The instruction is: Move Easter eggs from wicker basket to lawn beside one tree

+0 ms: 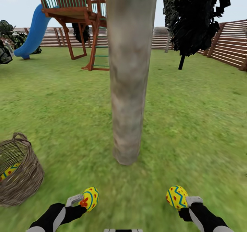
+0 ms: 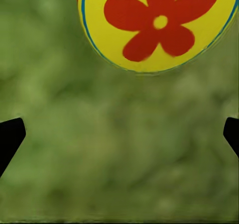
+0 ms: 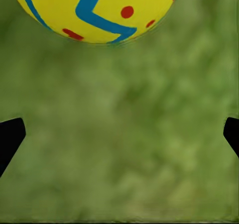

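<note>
Two Easter eggs are out of the basket at this moment, one at each gripper, low in the head view. The left gripper has a yellow egg with a red flower at its tip, and the right gripper has a yellow egg with a blue zigzag. I cannot tell from the head view if the fingers are clenched on them. In both wrist views the dark fingertips stand wide apart at the edges, and the egg is ahead of them, not between them, so I judge that both grippers are released and the eggs rest on the lawn or are very close to it.

The tree trunk rises in the middle of the frame, its foot just above the two eggs, so these two are near the same tree. The third egg lies inside the wicker basket at the lower left. The step in hand looks like the end of placing; the next move calls for turning left, reaching into the basket and bringing that egg to this trunk.

Around, the playset with the blue slide stands in the upper left, a black-leaved tree in the upper right, and the wooden fence behind. Nothing lies between the basket and the trunk; only the deep basket wall may hinder the grasp.
</note>
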You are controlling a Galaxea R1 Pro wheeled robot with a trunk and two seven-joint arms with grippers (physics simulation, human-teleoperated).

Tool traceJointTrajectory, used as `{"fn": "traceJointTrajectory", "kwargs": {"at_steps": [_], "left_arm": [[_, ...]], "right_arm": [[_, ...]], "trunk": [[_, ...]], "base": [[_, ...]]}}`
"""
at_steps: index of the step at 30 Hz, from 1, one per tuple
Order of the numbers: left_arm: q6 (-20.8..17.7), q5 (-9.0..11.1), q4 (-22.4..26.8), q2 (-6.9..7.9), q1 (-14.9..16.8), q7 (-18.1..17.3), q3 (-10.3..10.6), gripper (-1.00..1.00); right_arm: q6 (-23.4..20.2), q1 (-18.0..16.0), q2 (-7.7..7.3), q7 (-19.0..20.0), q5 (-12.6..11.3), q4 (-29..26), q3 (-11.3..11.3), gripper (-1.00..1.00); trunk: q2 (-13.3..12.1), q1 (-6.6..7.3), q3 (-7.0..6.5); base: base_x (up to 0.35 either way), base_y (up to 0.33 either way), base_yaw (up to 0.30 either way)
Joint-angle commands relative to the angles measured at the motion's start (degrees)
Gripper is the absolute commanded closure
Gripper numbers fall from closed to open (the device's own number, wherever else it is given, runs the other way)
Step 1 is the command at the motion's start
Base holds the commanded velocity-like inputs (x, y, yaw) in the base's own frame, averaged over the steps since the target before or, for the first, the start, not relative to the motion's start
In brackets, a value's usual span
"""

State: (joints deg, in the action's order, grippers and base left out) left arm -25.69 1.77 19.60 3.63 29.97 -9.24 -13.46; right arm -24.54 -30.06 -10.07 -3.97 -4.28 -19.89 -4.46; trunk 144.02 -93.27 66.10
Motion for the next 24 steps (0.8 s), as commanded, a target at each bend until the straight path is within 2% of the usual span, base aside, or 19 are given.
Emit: {"fn": "traceJointTrajectory", "kwargs": {"at_steps": [1,4,7,11,16,24], "left_arm": [[-0.4,0.2,0.1,-0.02,0.0,-0.2,-0.3,-1.0],[-0.4,0.2,0.1,-0.02,0.0,-0.2,-0.3,-1.0],[-0.4,0.3,0.1,-0.02,0.0,-0.2,-0.3,-1.0],[0.9,-0.3,0.9,1.04,0.1,-0.3,0.0,-1.0],[2.5,-0.5,0.9,-0.19,0.1,0.3,-0.3,-1.0],[5.1,-0.5,1.0,-0.36,0.1,0.6,-0.3,-1.0]], "right_arm": [[-0.3,0.0,-0.04,-0.3,-0.5,-0.1,-0.5,-1.0],[-0.3,0.0,-0.07,-0.3,-0.5,-0.1,-0.5,-1.0],[-0.2,0.0,-0.11,0.0,-0.5,0.0,-0.5,-1.0],[-0.3,0.0,-1.26,0.1,-0.3,0.6,-0.6,-1.0],[-0.2,0.0,-0.46,-0.2,-0.4,0.6,-0.6,-1.0],[-0.2,0.0,-0.42,-0.3,-0.4,0.5,-0.6,-1.0]], "trunk": [[0.0,0.07,-0.18],[0.0,0.15,-0.85],[0.0,0.15,-0.85],[0.0,0.15,-0.85],[-0.1,0.2,-1.29],[-0.2,0.41,-3.06]], "base": [[-0.344,0.0,0.0],[-0.343,0.0,0.0],[-0.176,0.0,0.0],[0.0,0.0,0.0],[0.0,0.0,0.0],[0.0,0.0,0.0]]}}
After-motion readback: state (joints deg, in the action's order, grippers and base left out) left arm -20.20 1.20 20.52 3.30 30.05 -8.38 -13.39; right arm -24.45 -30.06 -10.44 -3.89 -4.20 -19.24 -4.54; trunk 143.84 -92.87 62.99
